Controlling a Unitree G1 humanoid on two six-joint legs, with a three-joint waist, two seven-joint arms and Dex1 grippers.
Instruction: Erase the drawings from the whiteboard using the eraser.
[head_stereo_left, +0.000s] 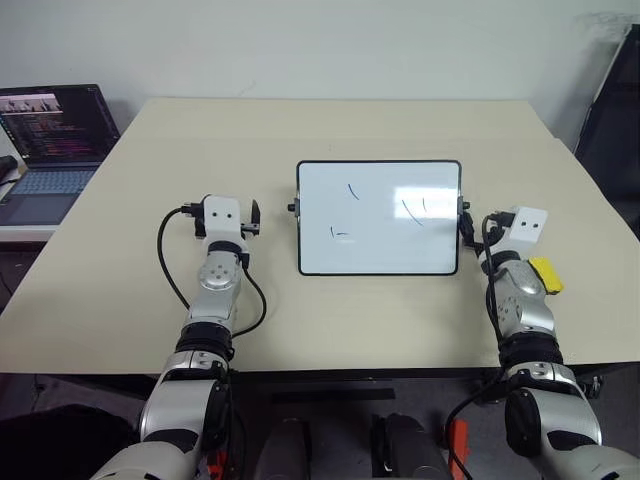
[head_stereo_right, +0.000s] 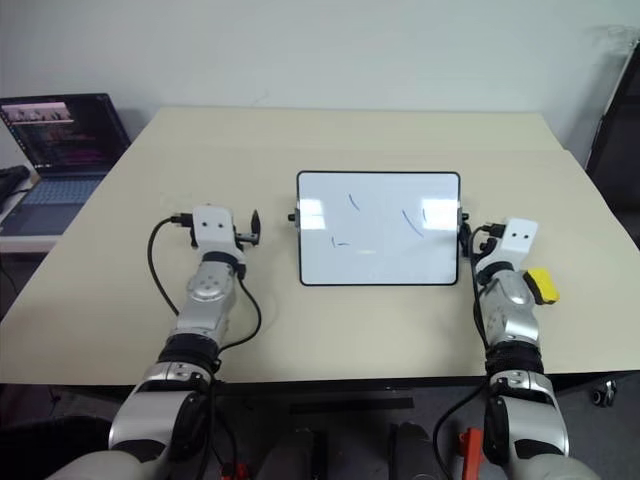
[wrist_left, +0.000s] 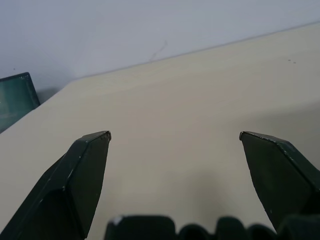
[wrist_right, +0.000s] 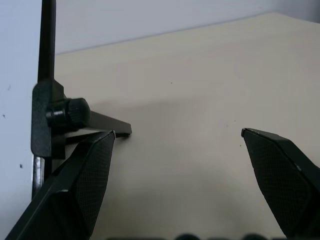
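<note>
In the middle of the desk, the whiteboard (head_stereo_left: 379, 217) with its drawings (head_stereo_left: 412, 210) lies between both grippers, left (wrist_left: 175, 137) and right (wrist_right: 178, 134), jaws apart and empty; the eraser (head_stereo_left: 546, 274), by the right arm, awaits pickup, calling for a pull-back.

Head cameras look down on the table (head_stereo_left: 330, 330); wrist cameras, seemingly low, skim it.

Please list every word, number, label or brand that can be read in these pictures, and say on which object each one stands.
No text can be read.
Laptop screen: rows of coloured text, too small to read.
Whiteboard: a few short pen strokes, no letters or numbers.
Eraser: no label visible.
Table: no marks that form text.
</note>
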